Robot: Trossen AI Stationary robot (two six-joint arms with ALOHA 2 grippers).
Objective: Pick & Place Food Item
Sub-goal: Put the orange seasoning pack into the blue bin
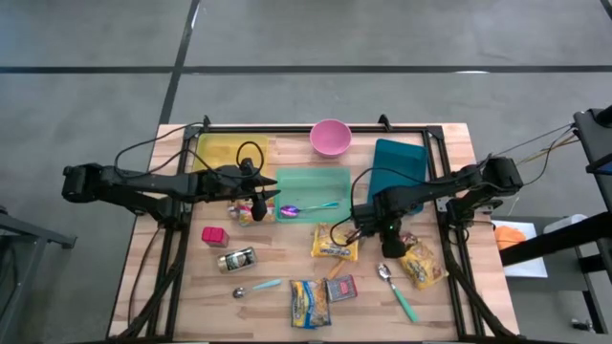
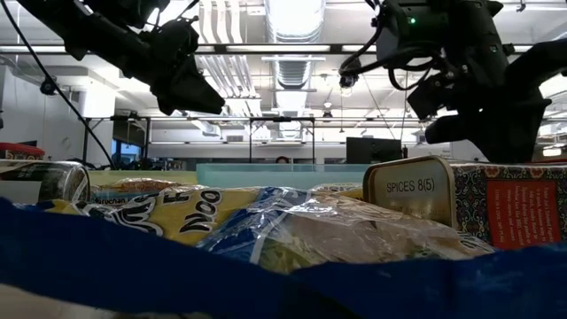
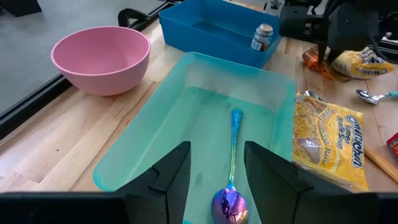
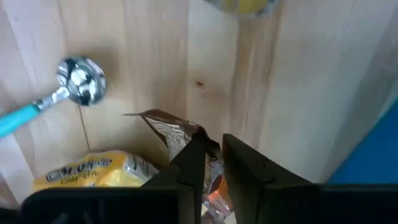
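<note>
A yellow noodle packet (image 1: 421, 263) lies on the wooden table at the right, its brown crimped end toward my right gripper (image 1: 381, 232). That gripper points steeply down and is shut on that end. Two more noodle packets (image 1: 335, 244) (image 1: 309, 302) lie flat nearer the middle. My left gripper (image 1: 260, 199) hovers open over the left end of the teal tray (image 1: 316, 180). An iridescent spoon (image 3: 235, 140) lies in the tray below its fingers. My right gripper pinches the noodle packet's crinkled brown end seal (image 4: 177, 132) between its two fingers. The fingers come from above, pointing steeply down. The packet's yellow body (image 4: 87, 174) lies on the table beside the fingers.
A pink bowl (image 1: 330, 137) and a blue bin (image 1: 397, 162) holding a spice jar (image 3: 262, 37) stand at the back, and a yellow tray (image 1: 225, 151) at the back left. A red box (image 1: 214, 236), a can (image 1: 237, 259), a spice tin (image 1: 341, 289) and two teal-handled spoons (image 1: 397, 291) (image 1: 256, 287) lie in front.
</note>
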